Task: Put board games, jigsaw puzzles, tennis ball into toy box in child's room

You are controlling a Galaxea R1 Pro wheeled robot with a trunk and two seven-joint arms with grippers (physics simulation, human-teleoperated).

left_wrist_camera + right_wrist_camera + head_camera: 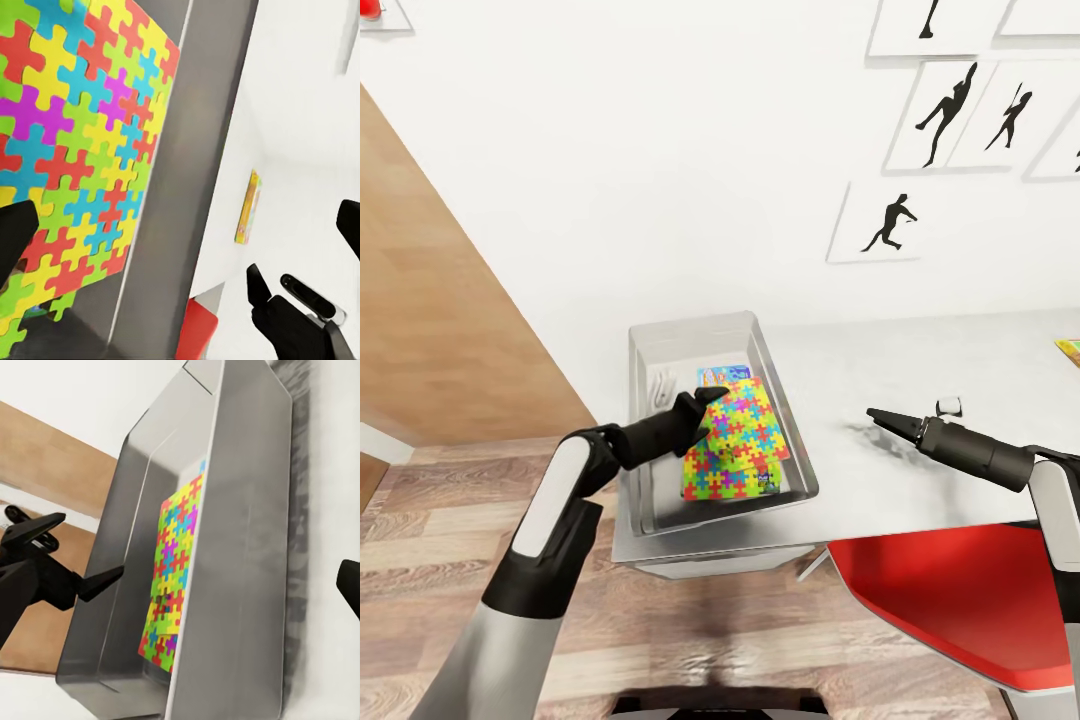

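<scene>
Grey plastic forms the toy box [643, 345], which sits at the corner of the pale tabletop [920, 390]. Inside it lie two jigsaw puzzles [737, 440], bright squares of interlocking pieces, one partly on top of the other. One printed board game [722, 375] shows as a blue-edged corner just beyond the puzzles. The left gripper [708, 403] hangs over the box, directly above the upper puzzle's left side, its fingers [97, 581] spread apart and holding nothing. The right gripper [888, 418] hovers above the bare tabletop, well apart from the box on its open side; its two fingers taper to a point, and whether they are apart or together cannot be told. Far beyond the right gripper, at the tabletop's edge, one flat yellow-edged item [1069, 349] lies; it is too cut off to name. One red chair [960, 600] stands beneath the right arm. Three black silhouette pictures [945, 112] hang whole or nearly so on the wall.
</scene>
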